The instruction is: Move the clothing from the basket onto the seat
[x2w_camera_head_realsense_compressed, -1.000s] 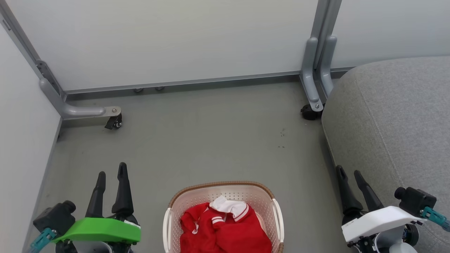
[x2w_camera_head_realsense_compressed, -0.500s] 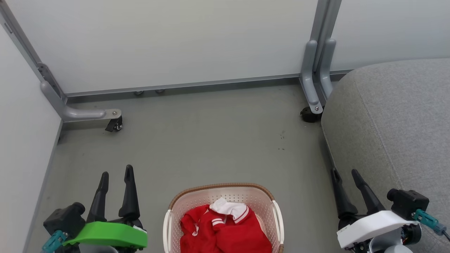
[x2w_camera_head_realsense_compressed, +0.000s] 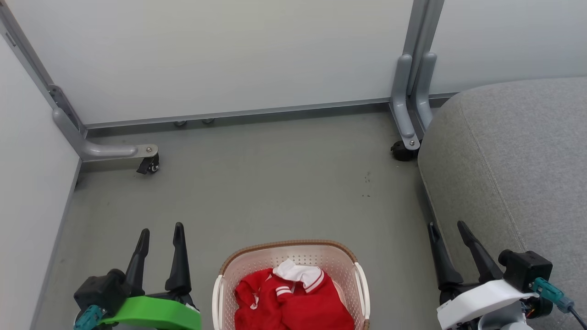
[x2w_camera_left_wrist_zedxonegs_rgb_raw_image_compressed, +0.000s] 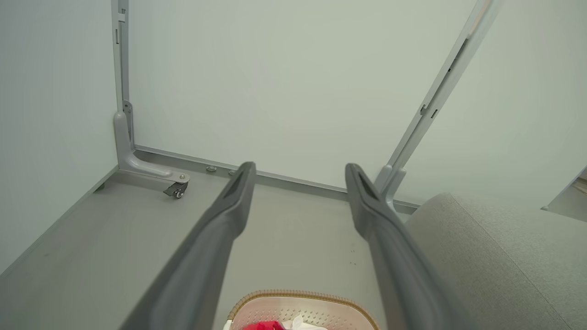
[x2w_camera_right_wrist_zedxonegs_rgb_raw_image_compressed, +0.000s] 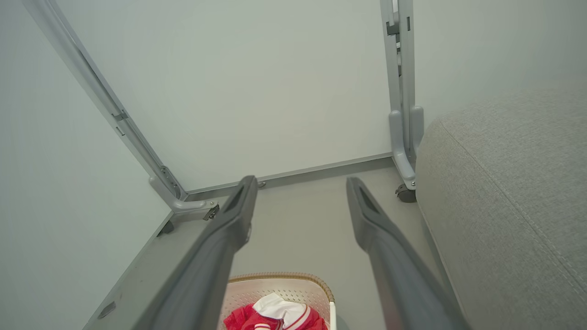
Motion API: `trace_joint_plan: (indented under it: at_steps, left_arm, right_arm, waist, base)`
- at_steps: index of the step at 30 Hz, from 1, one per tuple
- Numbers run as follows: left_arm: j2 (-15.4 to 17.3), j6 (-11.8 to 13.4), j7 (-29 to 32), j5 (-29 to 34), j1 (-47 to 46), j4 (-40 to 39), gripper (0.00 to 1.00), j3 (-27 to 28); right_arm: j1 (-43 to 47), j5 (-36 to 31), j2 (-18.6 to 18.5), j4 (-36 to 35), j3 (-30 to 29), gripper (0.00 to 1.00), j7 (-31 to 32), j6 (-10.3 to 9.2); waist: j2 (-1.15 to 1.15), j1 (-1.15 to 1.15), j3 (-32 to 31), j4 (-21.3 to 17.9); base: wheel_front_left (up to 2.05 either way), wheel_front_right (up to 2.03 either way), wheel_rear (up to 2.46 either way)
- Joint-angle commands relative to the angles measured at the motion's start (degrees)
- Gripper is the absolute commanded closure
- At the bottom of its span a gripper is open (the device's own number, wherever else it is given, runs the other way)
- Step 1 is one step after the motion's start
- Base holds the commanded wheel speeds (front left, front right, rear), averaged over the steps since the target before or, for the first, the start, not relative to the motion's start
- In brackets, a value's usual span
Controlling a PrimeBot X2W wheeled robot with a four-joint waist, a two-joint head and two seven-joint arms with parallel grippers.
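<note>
1. the cream-white perforated basket [x2w_camera_head_realsense_compressed: 289, 243], with a brown woven-look rim and white side handles, sits on the grey floor [x2w_camera_head_realsense_compressed: 275, 183] at the near middle of the scene, between the two grippers.
2. a red garment [x2w_camera_head_realsense_compressed: 298, 305] with a white, red-striped collar [x2w_camera_head_realsense_compressed: 296, 270] lies bunched inside the basket. its near part is cut off by the edge of the head view.
3. the grey fabric seat [x2w_camera_head_realsense_compressed: 518, 160] takes up the right side, showing its rounded corner and a stitched seam. it stands apart from the basket, with a strip of bare floor between them.
4. the left gripper [x2w_camera_head_realsense_compressed: 162, 229] hangs to the left of the basket, near the left panel, below a green cover [x2w_camera_head_realsense_compressed: 156, 312]. its two dark fingers point toward the far wall and are spread apart, with bare floor between them.
5. the right gripper [x2w_camera_head_realsense_compressed: 445, 224] hangs to the right of the basket, just beside the seat's near left edge, below a white cover [x2w_camera_head_realsense_compressed: 481, 300]. its fingers are also spread apart and clamp nothing. whether it touches the seat cannot be told.
6. both wrist views look between the parted fingers at the floor and far wall, with the basket's far rim and a bit of red and white cloth at the bottom edge.
7. pale partition panels [x2w_camera_head_realsense_compressed: 229, 55] in grey metal frames close the far and left sides. one caster [x2w_camera_head_realsense_compressed: 149, 164] sits at the far left, and another caster [x2w_camera_head_realsense_compressed: 402, 151] sits just beside the seat's far corner.
</note>
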Motion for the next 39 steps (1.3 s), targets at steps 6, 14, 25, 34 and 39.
trace_joint_plan:
  at_steps: [6,14,25,34,39]
  left_arm:
    - [0.46,-0.58,-1.13,3.6,0.53,0.09,0.0,-0.73]
    - [0.48,-0.71,-2.07,4.93,0.94,1.6,0.0,-1.03]
    - [0.51,-0.49,-3.18,8.6,1.33,2.06,0.0,-1.23]
    - [0.54,0.25,-4.16,11.74,2.01,1.95,0.0,-1.38]
    - [0.54,0.32,-4.06,11.73,2.18,2.33,0.0,-1.37]
  right_arm:
    - [0.67,-3.06,-0.37,-0.82,0.53,0.0,-1.24,0.01]
    - [1.24,-7.06,-0.42,-0.45,0.92,0.0,-2.13,0.01]
    - [1.68,-11.74,-0.48,-0.75,1.63,0.0,-3.25,0.0]
    - [2.19,-15.41,-0.52,-0.88,2.14,0.0,-4.18,-0.02]
    - [2.36,-15.37,-0.51,-0.88,2.01,0.0,-4.13,-0.02]
  waist:
    - [0.0,0.0,-0.16,0.02]
    - [0.0,0.0,-0.71,-0.03]
    - [0.0,0.0,-1.47,-0.51]
    - [0.0,0.0,-2.32,-1.08]
    - [0.0,0.0,-2.48,-1.17]
  base:
    - [0.0,0.0,0.0]
    - [0.0,0.0,0.0]
    - [0.0,0.0,0.0]
    - [0.0,0.0,0.0]
    - [0.0,0.0,0.0]
